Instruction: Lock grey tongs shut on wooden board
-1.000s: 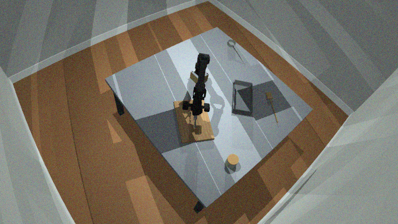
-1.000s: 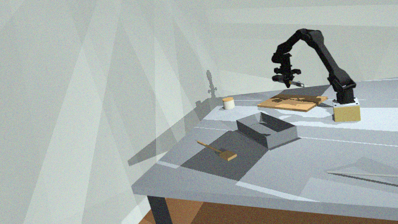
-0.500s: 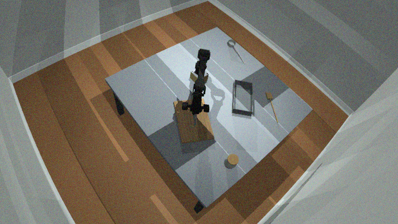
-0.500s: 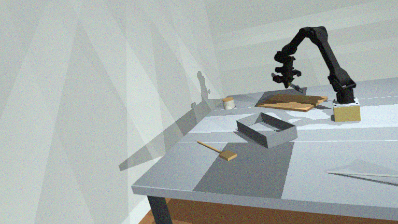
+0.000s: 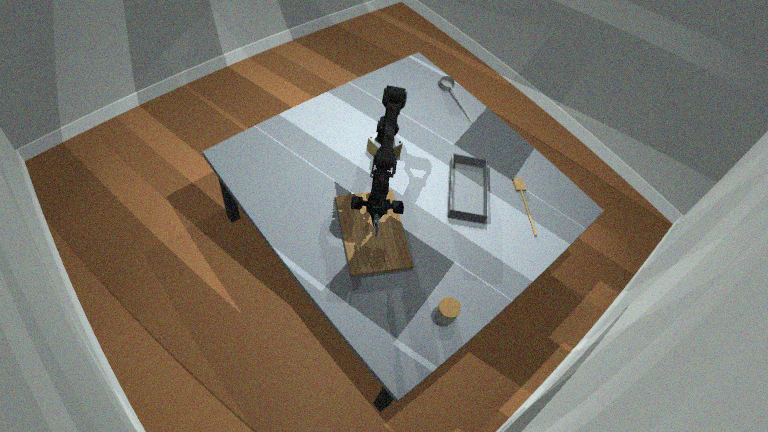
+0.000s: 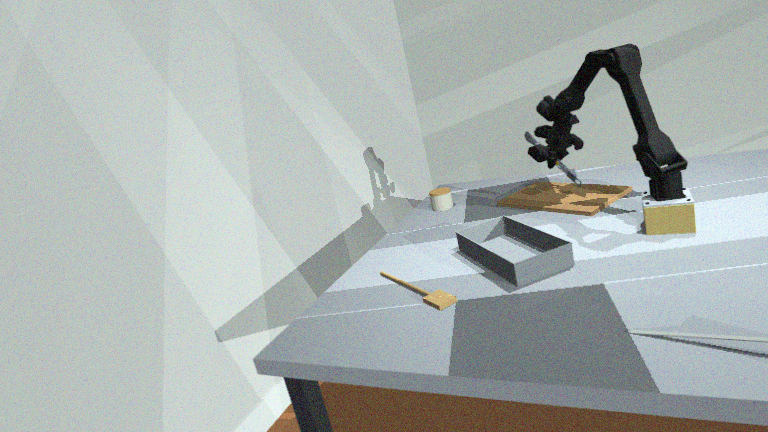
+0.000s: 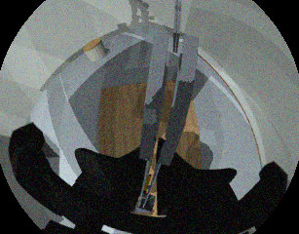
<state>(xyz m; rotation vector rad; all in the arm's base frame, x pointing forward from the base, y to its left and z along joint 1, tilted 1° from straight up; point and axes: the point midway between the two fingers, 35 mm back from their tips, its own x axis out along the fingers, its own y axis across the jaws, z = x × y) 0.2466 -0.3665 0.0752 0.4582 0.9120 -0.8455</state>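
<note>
Across the grey worktop [image 5: 271,172] [image 6: 362,342] [image 7: 56,107], grey tongs [image 5: 376,228] [image 6: 568,173] [image 7: 145,204] pinched in the end effector [image 5: 376,218] [image 6: 553,162] [image 7: 156,140] above the wooden board [image 5: 390,254] [image 6: 532,202] [image 7: 120,117], tips aslant upward; apparently locking. Next: squeeze fully, check the lock, lower gently.

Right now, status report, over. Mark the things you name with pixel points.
Black gripper [image 5: 376,213] [image 6: 553,162] [image 7: 156,140] shut on grey metal tongs [image 6: 568,172] [image 7: 147,187], tilted above brown wooden board [image 5: 385,252] [image 6: 586,209] [image 7: 121,117]. No obstruction seen between.

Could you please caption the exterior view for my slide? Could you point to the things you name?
Robot gripper [image 6: 553,160] holds grey tongs [image 6: 568,173] aslant above a wooden board [image 6: 594,201], beside an empty roasting tin [image 6: 543,268].
</note>
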